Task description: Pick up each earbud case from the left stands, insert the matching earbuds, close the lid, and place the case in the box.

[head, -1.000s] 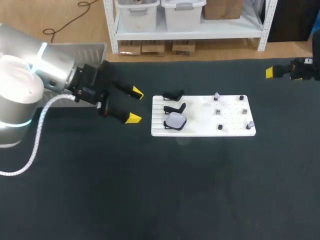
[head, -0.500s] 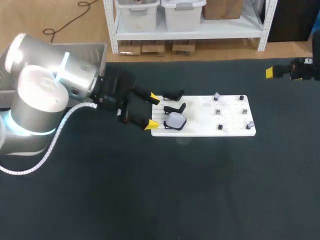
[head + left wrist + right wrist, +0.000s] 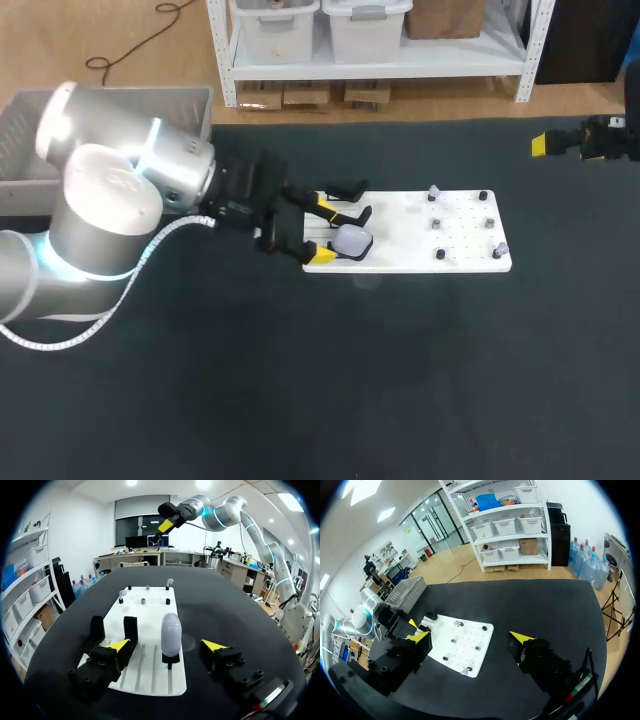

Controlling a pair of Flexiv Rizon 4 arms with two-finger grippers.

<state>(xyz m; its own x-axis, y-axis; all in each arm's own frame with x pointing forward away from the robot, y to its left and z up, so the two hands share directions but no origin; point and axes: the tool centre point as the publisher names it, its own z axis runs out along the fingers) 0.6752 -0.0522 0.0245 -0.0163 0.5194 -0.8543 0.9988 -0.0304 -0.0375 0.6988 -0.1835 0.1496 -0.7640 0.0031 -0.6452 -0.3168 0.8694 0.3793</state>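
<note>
left gripper (image 3: 323,231) stretched forward, spread wide (right gripper (image 3: 470,636) spread too, far aside).

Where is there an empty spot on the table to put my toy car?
The big bare stretch of table in front of the board, toward the near edge, is free. So is the strip right of the board. The board's left end is crowded: the left gripper hangs open right by the case and stands.

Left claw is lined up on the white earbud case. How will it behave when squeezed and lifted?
The earbud case looks smooth and rounded, so it may slip in the left claw. It stands upright on a narrow black stand, so an off-centre touch could tip it. Small and hard-looking, probably light.
</note>
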